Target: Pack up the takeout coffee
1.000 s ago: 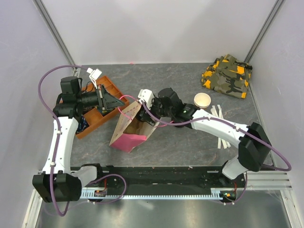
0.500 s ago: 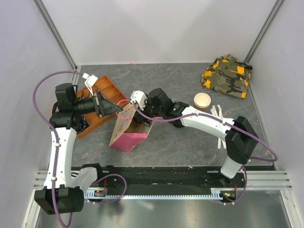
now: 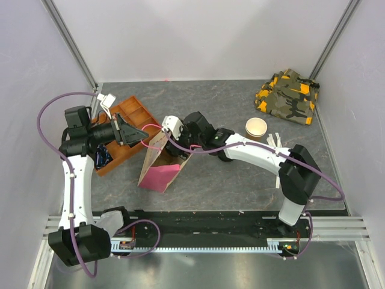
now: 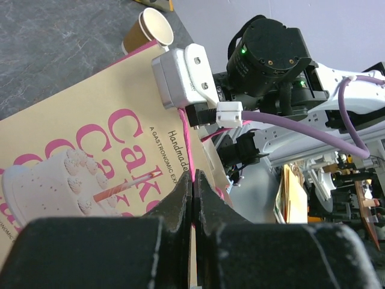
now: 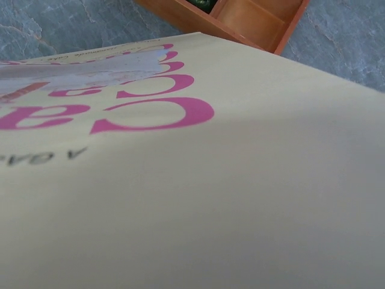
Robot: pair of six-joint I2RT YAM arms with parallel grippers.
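Our left hand (image 4: 192, 180) is pressed together, pinching the thin pink cord handle (image 4: 186, 135) of the tan paper gift bag with pink lettering and a cake picture (image 3: 157, 165). That pinch lifts one side of the mouth, and the bag leans on the grey stone-patterned surface (image 3: 210, 102). Our right hand (image 3: 180, 135) sits at the bag's mouth. Its wrist camera looks across the printed face toward the orange wooden compartment tray (image 5: 240, 15), and its fingers are hidden behind the paper. We cannot tell whether they are spread or closed on anything.

The takeout coffee shows in none of our views. We judge it is either in the right hand or already inside the bag, but we cannot say which. The lidless tan paper cup (image 3: 256, 127) standing apart on the right is not the cup we are packing.

The step in hand looks like lowering the cup into the bag. To do it well:
- We hold the handle taut and slightly up, so the mouth stays wide and the wall does not fold onto the right wrist.
- We bring the cup down upright until its base rests on the bag's floor. The bag leans, so a tilted cup could tip and strain its lid.
- We spread the right fingers only when the cup is seated, then draw straight back out along the same line, clear of the second pink cord.
- The left hand should let go last.
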